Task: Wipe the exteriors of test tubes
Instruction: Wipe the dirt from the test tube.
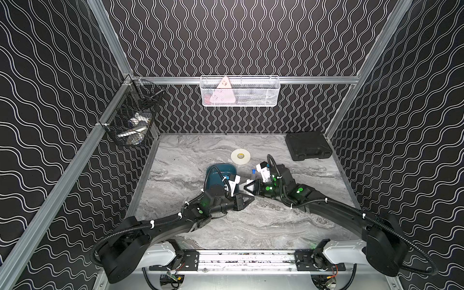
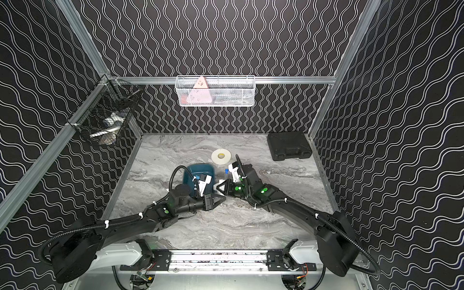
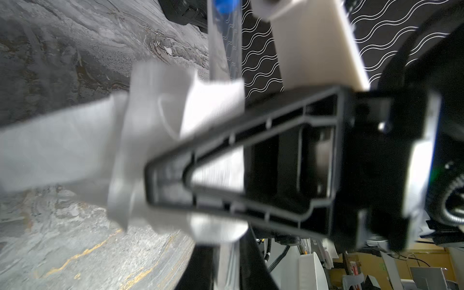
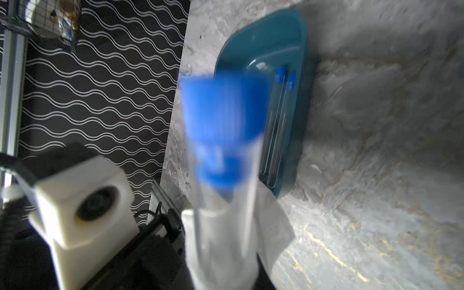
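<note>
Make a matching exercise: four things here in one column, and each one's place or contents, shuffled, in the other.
1. tape roll
2. black case
3. teal tray
4. white mesh basket

A. hangs on the back rail
B. holds two blue-capped test tubes
C. far right corner of the table
D. lies flat just behind the tray

Pairs: 1-D, 2-C, 3-B, 4-A
</note>
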Controlling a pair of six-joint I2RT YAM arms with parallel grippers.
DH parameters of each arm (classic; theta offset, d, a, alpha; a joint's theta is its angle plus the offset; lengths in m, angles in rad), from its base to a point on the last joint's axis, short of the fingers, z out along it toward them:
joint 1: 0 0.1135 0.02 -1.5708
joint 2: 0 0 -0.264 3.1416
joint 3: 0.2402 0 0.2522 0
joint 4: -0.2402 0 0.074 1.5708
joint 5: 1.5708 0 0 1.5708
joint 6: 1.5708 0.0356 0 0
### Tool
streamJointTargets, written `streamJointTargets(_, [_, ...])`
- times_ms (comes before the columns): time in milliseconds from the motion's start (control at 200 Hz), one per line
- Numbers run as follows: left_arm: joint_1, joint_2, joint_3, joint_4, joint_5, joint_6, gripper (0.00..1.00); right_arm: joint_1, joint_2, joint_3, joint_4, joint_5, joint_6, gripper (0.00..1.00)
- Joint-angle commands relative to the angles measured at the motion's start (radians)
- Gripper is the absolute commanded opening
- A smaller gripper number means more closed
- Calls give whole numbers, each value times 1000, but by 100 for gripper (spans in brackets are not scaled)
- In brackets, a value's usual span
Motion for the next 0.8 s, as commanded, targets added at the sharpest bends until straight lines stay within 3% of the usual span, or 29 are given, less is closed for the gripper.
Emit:
streamJointTargets(0, [3,-12,5,61,-3,6,15,-55,33,59,-48,-6,-62,20])
streamJointTargets(250, [3,-22,14,49,-6,10,15,-78,65,98,-48,-78,-63,20])
streamJointTargets(430, [5,-30,10,41,-11,15,15,26,-8,-47,39,-20,27,20])
streamJointTargets(565, [10,-18,9,49,0,12,16,58,-9,-66,30,6,17,20])
streamJointTargets(796, [11,-10,11,61,9,3,15,-65,52,63,19,-52,-51,21])
